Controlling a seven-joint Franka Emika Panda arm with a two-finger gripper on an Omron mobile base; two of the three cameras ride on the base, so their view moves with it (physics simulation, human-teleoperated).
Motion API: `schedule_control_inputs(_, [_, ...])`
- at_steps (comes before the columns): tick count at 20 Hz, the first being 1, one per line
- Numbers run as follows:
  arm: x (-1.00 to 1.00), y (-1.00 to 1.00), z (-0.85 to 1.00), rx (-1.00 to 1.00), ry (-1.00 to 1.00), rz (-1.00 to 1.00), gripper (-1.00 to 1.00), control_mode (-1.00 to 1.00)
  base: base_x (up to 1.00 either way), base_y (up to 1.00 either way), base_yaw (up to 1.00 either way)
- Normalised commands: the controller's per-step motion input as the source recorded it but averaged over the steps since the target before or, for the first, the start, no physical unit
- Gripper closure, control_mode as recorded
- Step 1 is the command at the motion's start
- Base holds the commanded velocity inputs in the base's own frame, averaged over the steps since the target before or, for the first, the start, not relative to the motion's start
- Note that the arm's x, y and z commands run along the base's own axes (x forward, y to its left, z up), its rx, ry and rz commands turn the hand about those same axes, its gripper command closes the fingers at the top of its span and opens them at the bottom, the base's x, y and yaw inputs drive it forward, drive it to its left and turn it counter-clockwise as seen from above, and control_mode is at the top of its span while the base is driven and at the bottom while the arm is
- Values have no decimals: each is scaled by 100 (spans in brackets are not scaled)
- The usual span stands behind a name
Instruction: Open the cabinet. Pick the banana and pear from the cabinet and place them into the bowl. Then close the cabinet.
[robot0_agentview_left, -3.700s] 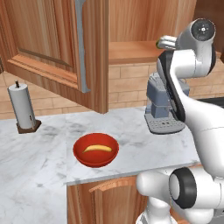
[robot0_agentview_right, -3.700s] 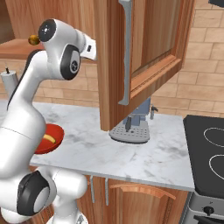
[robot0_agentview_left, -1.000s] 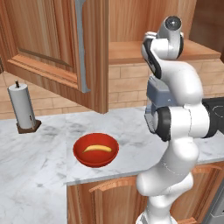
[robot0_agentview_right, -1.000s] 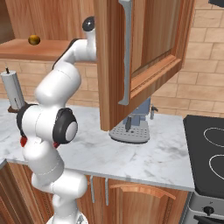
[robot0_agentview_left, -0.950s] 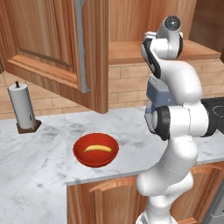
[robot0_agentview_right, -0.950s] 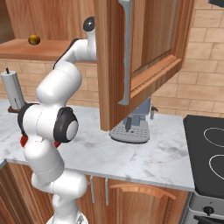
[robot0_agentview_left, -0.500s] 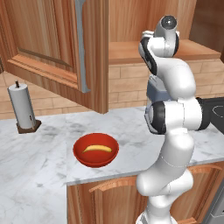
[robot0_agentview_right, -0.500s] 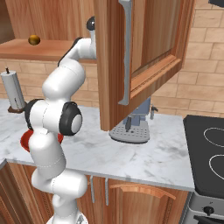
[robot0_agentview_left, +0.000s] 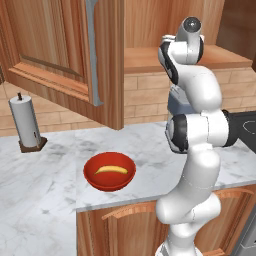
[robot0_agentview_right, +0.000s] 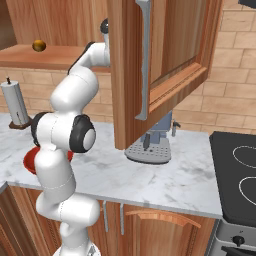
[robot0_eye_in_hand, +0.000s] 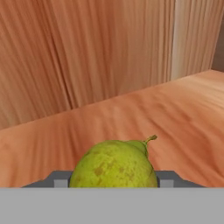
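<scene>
Arm's swung deeper into the cabinet (robot0_agentview_left: 150, 30) since earlier frame; pear (robot0_eye_in_hand: 114, 165) now betw. my narrowing jaws, grip unconfirmed. Next: finish closing, lift, carry to bowl (robot0_agentview_left: 89, 172) w/ banana (robot0_agentview_left: 111, 170).

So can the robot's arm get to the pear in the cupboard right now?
Probably yes. The cabinet doors stand open, and the pear sits on the shelf right in front of the end effector, with nothing between them.

Cabinet shelf (robot0_eye_in_hand: 183, 109) with pear (robot0_eye_in_hand: 114, 166) (stem up), marble counter (robot0_agentview_left: 45, 185) carrying red bowl (robot0_agentview_left: 91, 176), paper-towel roll (robot0_agentview_left: 26, 122)
</scene>
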Motion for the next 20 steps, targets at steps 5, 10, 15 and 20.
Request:
schedule_control_inputs(5, [0, 0, -3, 0, 1, 0, 100, -100, 0, 0, 0])
schedule_control_inputs(10, [-37, 0, 0, 0, -11, 0, 100, -100, 0, 0, 0])
schedule_control_inputs(15, [-79, 0, 9, 0, -13, 0, 100, -100, 0, 0, 0])
schedule_control_inputs(20, [-100, 0, 8, 0, -4, 2, 100, -100, 0, 0, 0])
